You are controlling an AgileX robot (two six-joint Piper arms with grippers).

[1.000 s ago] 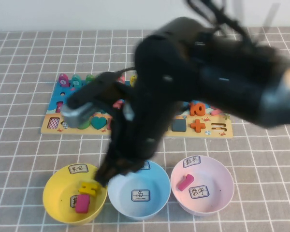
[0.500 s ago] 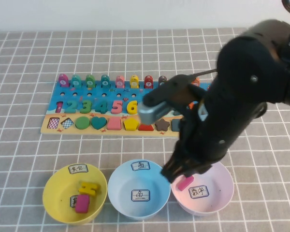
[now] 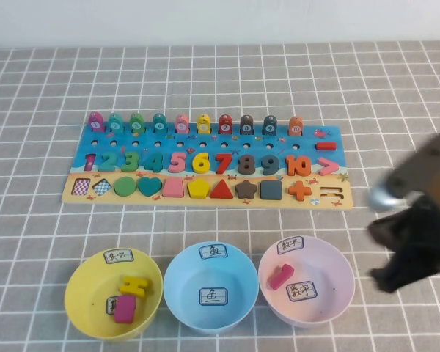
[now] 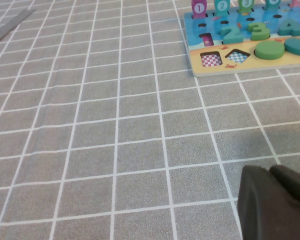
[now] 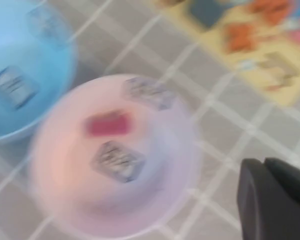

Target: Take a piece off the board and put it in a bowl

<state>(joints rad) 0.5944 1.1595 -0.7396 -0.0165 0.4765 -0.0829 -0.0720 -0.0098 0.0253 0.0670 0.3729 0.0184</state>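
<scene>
The yellow equals-sign piece (image 3: 136,284) lies inside the yellow bowl (image 3: 81,277), beside a magenta piece (image 3: 125,309). The long blue and tan board (image 3: 312,139) sits behind the bowls, and its equals-shaped recess (image 3: 331,194) at the right end is bare. My right gripper (image 3: 385,281) hangs blurred at the table's right edge, to the right of the pink bowl. It is shut with nothing in it, its fingers (image 5: 255,200) pressed together. My left gripper (image 4: 269,170) is shut and empty, low over the cloth to the left of the board (image 4: 210,70).
A light blue bowl (image 3: 183,286) and a pink bowl (image 3: 337,264) holding a magenta piece (image 3: 281,276) stand to the right of the yellow one. Numbers, shapes and pegs fill the board. Grey checked cloth covers the table.
My right arm has swept from above the yellow bowl across the blue and pink bowls to the table's right edge. The equals piece has stayed in the yellow bowl.
</scene>
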